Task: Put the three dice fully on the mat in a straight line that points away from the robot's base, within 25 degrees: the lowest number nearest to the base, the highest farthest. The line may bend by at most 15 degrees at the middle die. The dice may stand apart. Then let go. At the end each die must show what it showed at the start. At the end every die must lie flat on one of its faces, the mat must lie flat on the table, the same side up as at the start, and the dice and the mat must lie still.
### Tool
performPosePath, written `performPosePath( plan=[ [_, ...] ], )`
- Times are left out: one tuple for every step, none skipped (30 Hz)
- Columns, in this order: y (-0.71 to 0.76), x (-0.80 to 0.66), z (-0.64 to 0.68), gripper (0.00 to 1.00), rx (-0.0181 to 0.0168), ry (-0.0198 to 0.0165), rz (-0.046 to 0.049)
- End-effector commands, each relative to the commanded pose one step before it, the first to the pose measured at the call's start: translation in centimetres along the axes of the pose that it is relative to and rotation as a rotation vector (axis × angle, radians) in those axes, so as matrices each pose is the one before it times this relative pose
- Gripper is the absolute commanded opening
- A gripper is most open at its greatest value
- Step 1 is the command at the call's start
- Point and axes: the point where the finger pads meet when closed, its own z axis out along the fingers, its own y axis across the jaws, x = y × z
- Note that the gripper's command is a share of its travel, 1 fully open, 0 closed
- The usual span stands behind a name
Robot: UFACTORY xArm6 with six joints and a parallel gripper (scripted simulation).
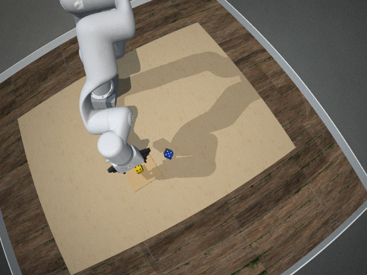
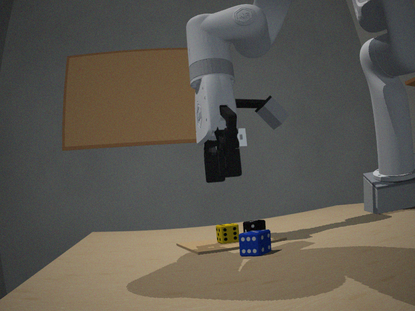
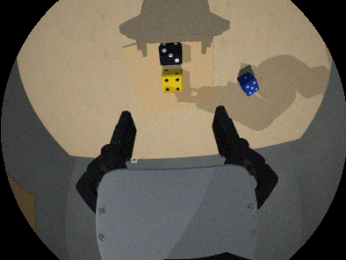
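While gripper (image 2: 222, 174) hangs open, empty above mat (image 2: 197, 248), yellow die (image 2: 227, 233) & black die (image 2: 253, 225) sit on it; blue die (image 2: 254, 242) on tabletop (image 2: 100, 267) beside.

Yellow die (image 3: 171, 81) and black die (image 3: 169, 54) adjacent, apparently touching, flat on the thin mat (image 2: 197, 248); blue die (image 2: 254, 242) just off it.

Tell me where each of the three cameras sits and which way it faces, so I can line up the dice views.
Top: high overhead, looking down on the table; shows the white arm over the mat and yellow die.
Exterior: low at table height, looking sideways; shows the raised open gripper and arm base.
Wrist: on the arm, looking down past both fingers.
All three show the blue die off the mat; the black die shows in the wrist and exterior views.
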Motion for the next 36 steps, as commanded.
performPosePath(
  plan=[
    [0.149,-0.169,-0.111,1.0,0.00074,-0.00366,-0.00824],
    [0.871,-0.153,0.068,1.0,0.00079,0.00059,-0.04382],
    [1.799,-0.337,0.134,1.0,0.00126,0.00097,-0.09014],
    [0.821,-0.203,0.058,1.0,0.00042,0.00032,-0.0414],
    [0.314,-0.087,0.022,1.0,0.00014,0.0001,-0.01589],
    [0.51,-0.144,0.034,1.0,0.00019,0.00014,-0.02583],
    [0.597,-0.177,0.039,1.0,0.00018,0.00012,-0.03027],
    [0.0,0.0,0.0,1.0,0.0,0.0,0.0],
    [0.0,0.0,0.0,1.0,0.0,0.0,0.0],
    [0.251,-0.08,0.016,1.0,0.00006,0.00004,-0.01278],
    [1.991,-0.598,0.121,1.0,0.00021,0.0,-0.10029],
    [0.406,-0.154,0.023,1.0,-0.00002,-0.00007,-0.02085],
    [0.358,-0.14,0.02,1.0,-0.00003,-0.00008,-0.01839],
    [0.613,-0.244,0.034,1.0,-0.00009,-0.00019,-0.03153],
    [0.601,-0.251,0.032,1.0,-0.00013,-0.00024,-0.03103],
    [0.613,-0.267,0.032,1.0,-0.00017,-0.00031,-0.03177],
    [0.591,-0.269,0.029,1.0,-0.0002,-0.00036,-0.03077],
    [0.019,-0.009,0.001,1.0,-0.00001,-0.00001,-0.00099],
    [1.136,-0.529,0.053,1.0,-0.00049,-0.00085,-0.05911],
    [0.559,-0.286,0.025,1.0,-0.00029,-0.00051,-0.0295],
    [0.027,-0.015,0.001,1.0,-0.00001,-0.00003,-0.00145],
    [0.827,-0.436,0.035,1.0,-0.00048,-0.00087,-0.04377],
    [0.145,-0.082,0.006,1.0,-0.00009,-0.00017,-0.00778],
    [0.0,0.0,0.0,0.47,0.0,0.0,0.0],
    [0.0,0.0,0.0,0.47,0.0,0.0,0.0],
    [0.0,0.0,0.0,0.47,0.0,0.0,0.0],
    [0.0,0.0,0.0,0.47,0.0,0.0,0.0],
    [0.0,0.0,0.0,0.47,0.0,0.0,0.0],
    [0.0,0.0,0.0,0.47,0.0,0.0,0.0],
    [0.0,0.0,0.0,0.47,0.0,0.0,0.0],
    [0.0,0.0,0.0,0.47,0.0,0.0,0.0],
    [0.0,0.0,0.0,0.47,0.0,0.0,0.0],
    [0.0,0.0,0.0,0.47,0.0,0.0,0.0],
    [0.0,0.0,0.0,0.47,0.0,0.0,0.0],
    [0.0,0.0,0.0,0.47,0.0,0.0,0.0],
    [0.0,0.0,0.0,0.47,0.0,0.0,0.0]
  ],
)
